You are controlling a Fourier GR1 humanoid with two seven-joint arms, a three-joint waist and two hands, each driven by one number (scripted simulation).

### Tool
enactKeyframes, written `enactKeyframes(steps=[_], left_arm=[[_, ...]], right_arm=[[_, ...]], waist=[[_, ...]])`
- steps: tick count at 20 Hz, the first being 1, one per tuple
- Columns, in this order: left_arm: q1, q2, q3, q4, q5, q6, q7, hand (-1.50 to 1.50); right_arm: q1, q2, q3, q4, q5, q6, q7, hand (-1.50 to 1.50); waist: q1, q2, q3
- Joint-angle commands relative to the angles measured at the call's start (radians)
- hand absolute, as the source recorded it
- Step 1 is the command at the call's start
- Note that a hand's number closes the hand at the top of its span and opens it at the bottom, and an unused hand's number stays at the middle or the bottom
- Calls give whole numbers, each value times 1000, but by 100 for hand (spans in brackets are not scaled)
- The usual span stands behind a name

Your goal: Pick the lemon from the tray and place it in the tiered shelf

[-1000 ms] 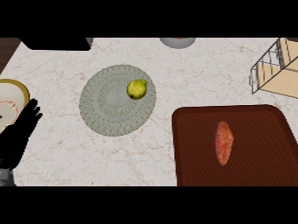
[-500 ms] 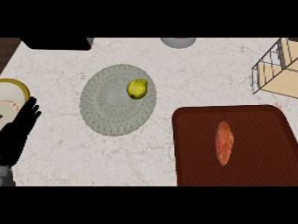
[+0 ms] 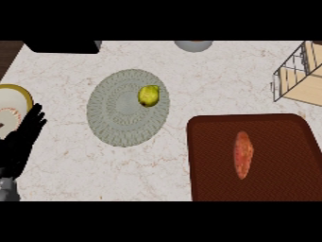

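Note:
A yellow lemon (image 3: 148,95) lies on a round grey woven mat (image 3: 128,114) in the middle of the counter, toward the mat's upper right. The tiered shelf (image 3: 308,73), wire-framed with pale wooden levels, stands at the right edge near the top. My left hand (image 3: 15,144) is at the lower left, well left of the mat, fingers straight and pointing up, holding nothing. My right hand does not show.
A dark red tray (image 3: 261,189) at the lower right holds an orange-red elongated item (image 3: 243,154). A yellow-rimmed plate (image 3: 3,101) sits at the left edge behind my left hand. A grey bowl (image 3: 193,45) and a black object (image 3: 62,46) lie along the top.
My left hand has drifted slightly up and right along the left edge. The lemon and everything else have stayed put.

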Motion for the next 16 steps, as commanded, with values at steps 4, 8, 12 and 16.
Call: enactKeyframes(steps=[4, 8, 12, 16], left_arm=[[27, -7, -12, -59, -8, -2, 34, 0], [-32, -8, 9, 5, -12, 17, 23, 0], [33, 12, 22, -6, 16, -44, -16, 0], [-5, 8, 17, -30, -1, -5, 52, 0]], right_arm=[[-79, -5, -81, 109, -69, 24, -43, -150], [-108, -6, -143, 155, -142, 98, -13, -150], [-146, -95, -194, 202, -190, 198, 5, -150], [-134, -153, -278, 222, -276, 263, -8, -150]], waist=[[1, -3, 0], [-11, -3, 0], [-5, -2, 0], [-15, -5, 1]])
